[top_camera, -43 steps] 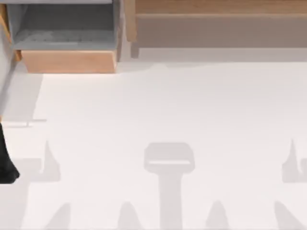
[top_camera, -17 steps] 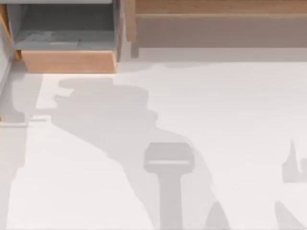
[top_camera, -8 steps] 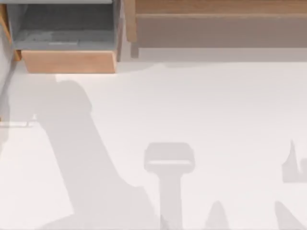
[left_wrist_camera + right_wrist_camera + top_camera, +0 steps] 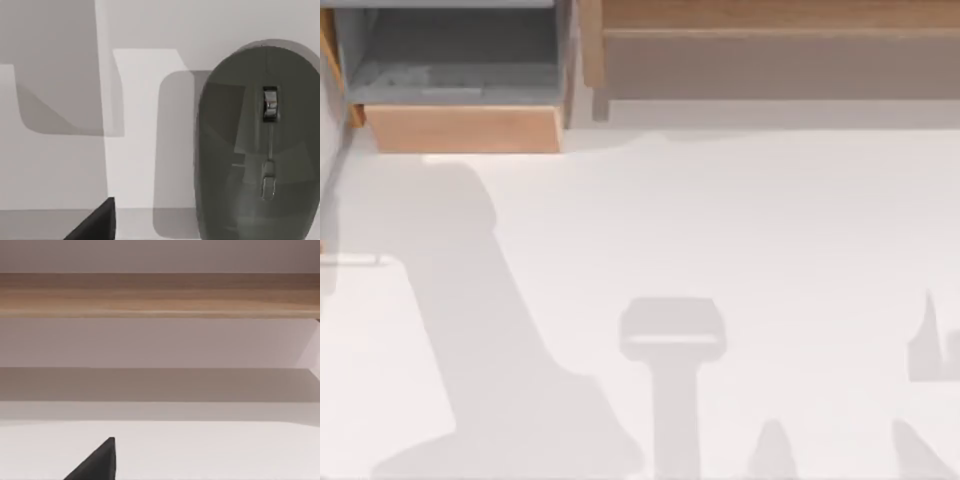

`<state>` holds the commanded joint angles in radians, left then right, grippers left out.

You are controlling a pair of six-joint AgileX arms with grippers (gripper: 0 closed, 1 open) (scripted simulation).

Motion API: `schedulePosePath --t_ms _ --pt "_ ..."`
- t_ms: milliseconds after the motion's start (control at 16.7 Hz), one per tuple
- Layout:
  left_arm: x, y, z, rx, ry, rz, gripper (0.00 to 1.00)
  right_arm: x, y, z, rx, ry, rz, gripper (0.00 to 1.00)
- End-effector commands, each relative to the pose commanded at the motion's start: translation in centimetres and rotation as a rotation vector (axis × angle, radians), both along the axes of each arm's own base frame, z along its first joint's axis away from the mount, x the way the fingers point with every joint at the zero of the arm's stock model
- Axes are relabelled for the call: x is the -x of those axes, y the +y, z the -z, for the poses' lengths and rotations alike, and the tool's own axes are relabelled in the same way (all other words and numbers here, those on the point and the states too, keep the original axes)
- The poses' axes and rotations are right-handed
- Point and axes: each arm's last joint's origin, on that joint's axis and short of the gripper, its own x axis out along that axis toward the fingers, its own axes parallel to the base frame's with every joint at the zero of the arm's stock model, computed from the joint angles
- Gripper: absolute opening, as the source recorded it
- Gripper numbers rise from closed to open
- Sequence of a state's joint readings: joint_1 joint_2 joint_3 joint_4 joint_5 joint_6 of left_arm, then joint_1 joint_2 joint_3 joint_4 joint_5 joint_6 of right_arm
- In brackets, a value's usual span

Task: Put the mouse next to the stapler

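A dark grey mouse [image 4: 257, 145] with a silver scroll wheel lies flat on the white table, seen close from above in the left wrist view. A dark corner of my left gripper [image 4: 97, 222] pokes in beside it, apart from the mouse. In the top view a broad arm shadow [image 4: 490, 380] crosses the table's left part. A dark corner of my right gripper [image 4: 97, 462] sits low over the table, facing a wooden shelf. The stapler is out of view.
An open wooden drawer [image 4: 460, 128] with a grey inside juts out at the back left. A long wooden shelf [image 4: 770, 40] runs along the back, also facing the right wrist view as the shelf edge [image 4: 160, 295]. White tabletop [image 4: 770, 220] spreads in front.
A black arm part at the top view's left edge has left that view. The arm's shadow came in over the left table, then slid toward the left.
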<state>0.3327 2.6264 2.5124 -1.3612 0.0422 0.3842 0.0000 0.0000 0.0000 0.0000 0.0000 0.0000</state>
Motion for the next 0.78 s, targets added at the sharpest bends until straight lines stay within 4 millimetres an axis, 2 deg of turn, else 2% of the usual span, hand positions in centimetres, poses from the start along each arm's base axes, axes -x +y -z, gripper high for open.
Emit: schedulePosePath --t_ms 780 --pt "-0.1 0.2 2.0 0.0 -0.002 0.002 1.0 0.0 0.0 0.0 0.0 0.0 0.0 1.0"
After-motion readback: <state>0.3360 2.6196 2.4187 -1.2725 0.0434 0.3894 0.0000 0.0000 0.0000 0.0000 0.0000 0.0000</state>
